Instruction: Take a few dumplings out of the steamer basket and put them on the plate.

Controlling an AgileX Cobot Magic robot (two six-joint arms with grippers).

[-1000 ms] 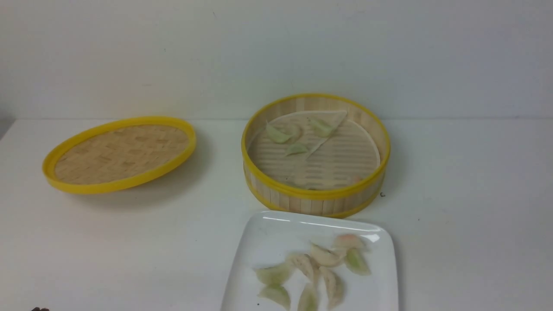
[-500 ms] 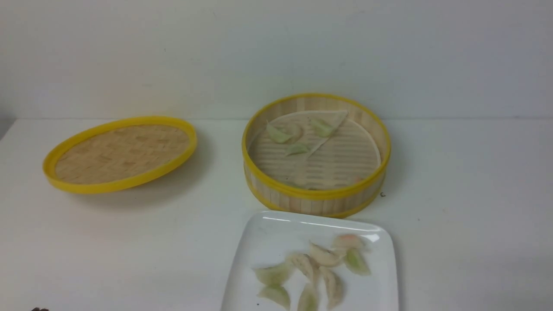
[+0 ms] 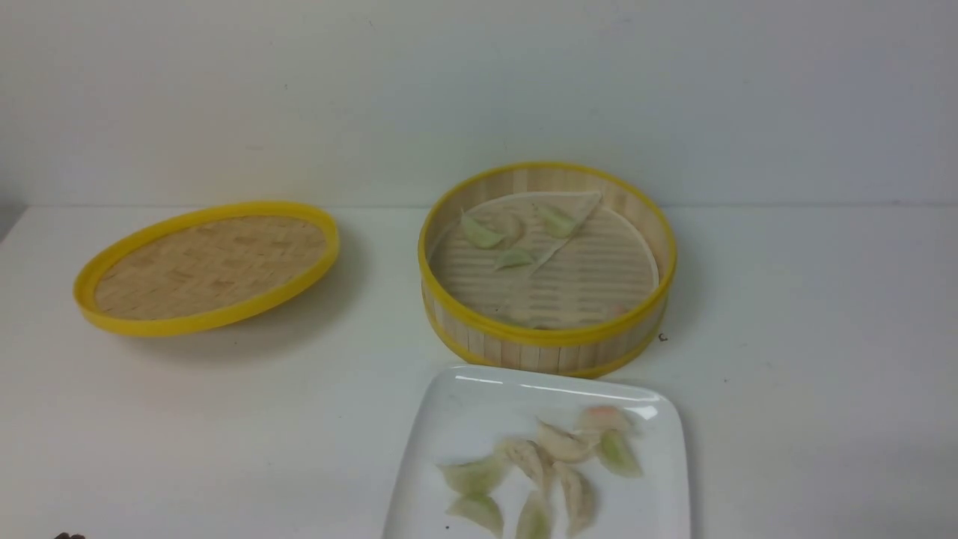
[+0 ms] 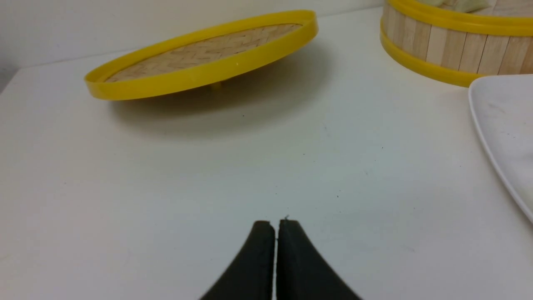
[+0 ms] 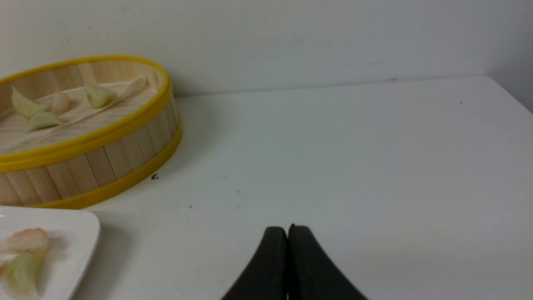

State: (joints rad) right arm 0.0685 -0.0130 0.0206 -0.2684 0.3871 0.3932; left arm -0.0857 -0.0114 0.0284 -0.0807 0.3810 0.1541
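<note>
1. Resting low over the bare white tabletop point(image 3: 224, 419), both arms sit back from the work: the left gripper point(image 4: 275, 225) has its black tapered jaws pressed together on nothing, and the right gripper point(image 5: 287, 231) is clenched and empty in the same way.
2. Eight or so small crescent-shaped, pleated, translucent dumplings point(image 3: 550, 468), pale green, off-white and pinkish, lie clustered on the white glossy squarish plate with rounded corners point(image 3: 449, 419), which sits just in front of the basket.
3. A few more pale green ones point(image 3: 483, 232) remain at the far left of the round bamboo steamer basket with slat walls and yellow rims point(image 3: 546, 333), beside a folded-back whitish paper liner point(image 3: 576, 206). Something pinkish by the near wall may be another; I cannot tell.
4. By my reading, the task looks essentially met, so the step in hand is parking or finishing. If another is wanted, open the jaws first, come straight down over the rim, and pinch across the pleated ridge gently.
5. Skins look soft, slick and easily torn; avoid catching the loose liner, which would probably lift with the dumpling.
6. The shallow woven bamboo lid with a yellow rim point(image 3: 206, 266) lies tilted well to the left, clear of any path.
</note>
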